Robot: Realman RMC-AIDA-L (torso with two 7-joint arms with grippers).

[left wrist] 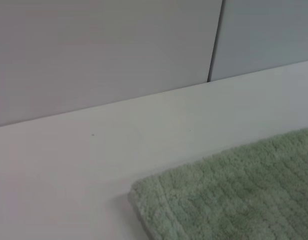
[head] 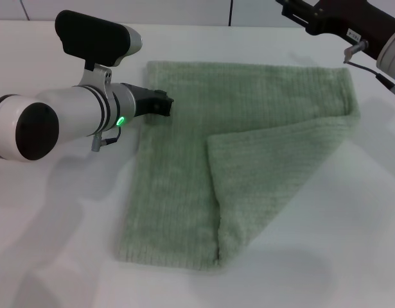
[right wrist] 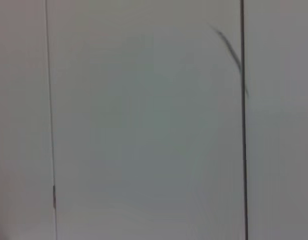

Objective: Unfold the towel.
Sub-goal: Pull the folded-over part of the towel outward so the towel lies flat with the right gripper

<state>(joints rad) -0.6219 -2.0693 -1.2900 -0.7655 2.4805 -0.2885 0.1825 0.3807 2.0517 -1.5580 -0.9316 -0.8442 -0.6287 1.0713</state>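
Observation:
The pale green towel [head: 248, 135] lies flat on the white table [head: 56, 244]. Its near right part is folded over on itself in a diagonal flap [head: 261, 186]. My left gripper [head: 164, 102] sits low at the towel's left edge, close to the far left corner. In the left wrist view that corner of the towel [left wrist: 234, 195] fills the lower right. My right gripper [head: 293, 13] is raised beyond the towel's far right corner, cut off by the top of the head view. The right wrist view shows only wall panels.
Bare white table [left wrist: 93, 165] surrounds the towel on all sides. A grey panelled wall [left wrist: 103, 50] stands behind the table's far edge. The right arm's cables [head: 367, 64] hang above the towel's far right corner.

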